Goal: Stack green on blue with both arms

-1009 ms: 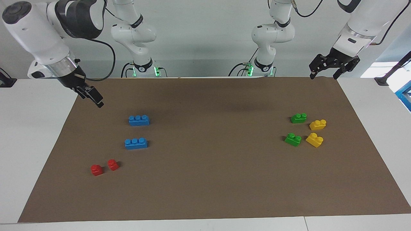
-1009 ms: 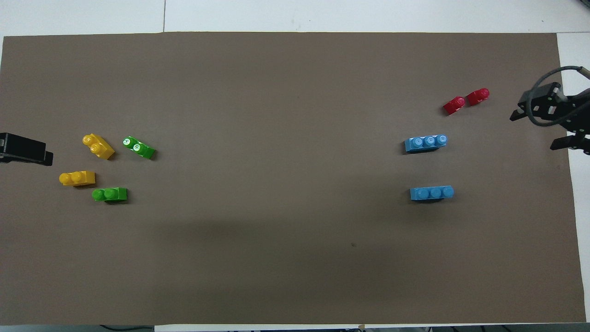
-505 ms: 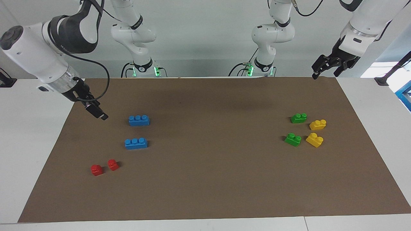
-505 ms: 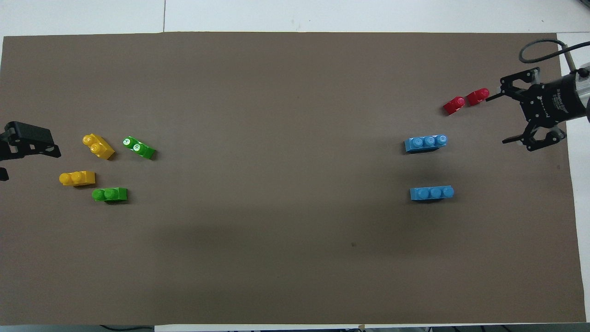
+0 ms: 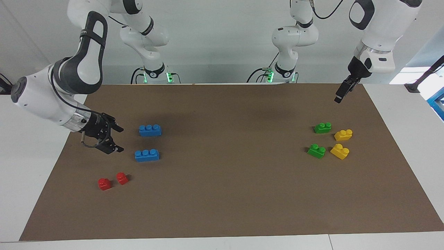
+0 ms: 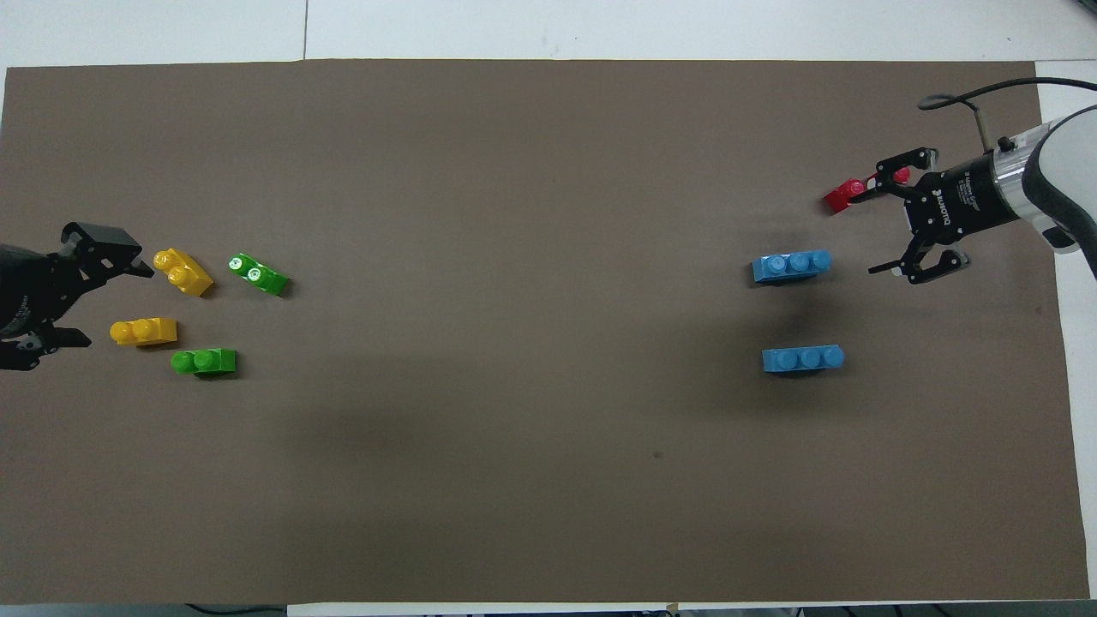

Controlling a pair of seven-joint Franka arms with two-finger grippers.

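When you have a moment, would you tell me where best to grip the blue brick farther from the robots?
Probably grip the blue brick across its two long flat side walls at mid-length, coming from above. It lies flat, studs up, with bare mat all around it, so the short width likely fits the open right pincer beside it.

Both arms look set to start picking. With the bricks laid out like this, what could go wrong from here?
1. The green bricks each lie close beside a yellow brick; the open left gripper, coming down, might nudge or grab yellow.
2. The open right gripper hangs by the red bricks, so it could knock one while closing on a blue one.
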